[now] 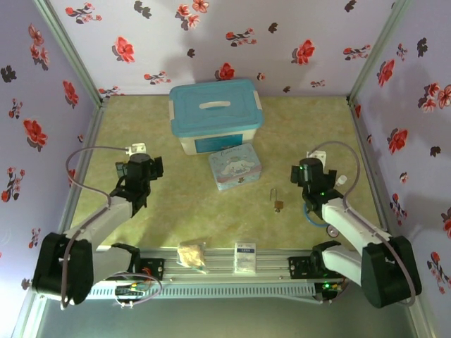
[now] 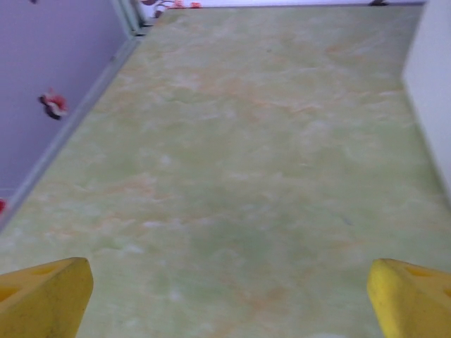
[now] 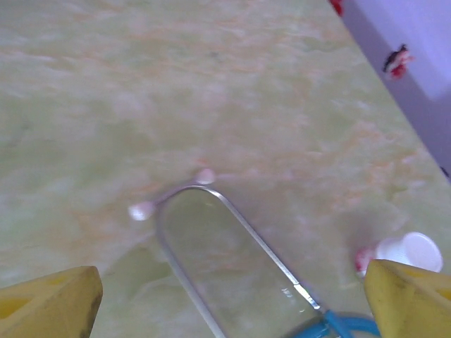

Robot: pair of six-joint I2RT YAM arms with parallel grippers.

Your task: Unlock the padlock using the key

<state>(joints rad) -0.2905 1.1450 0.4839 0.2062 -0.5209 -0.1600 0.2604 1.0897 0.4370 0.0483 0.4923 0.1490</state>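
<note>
Right of the cartoon tin (image 1: 235, 169) we see the padlock (image 1: 279, 204); left gripper (image 2: 225, 299) and right gripper (image 3: 232, 299) both gape apart.

Padlock (image 1: 278, 205) brass body, silver metal shackle; table (image 1: 176, 220) matt, marbled green.

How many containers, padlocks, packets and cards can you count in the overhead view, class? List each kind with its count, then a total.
Containers: 2, the blue-lidded box and the cartoon tin
Padlock: 1
Beige packet: 1
White card: 1
Total: 5
</note>
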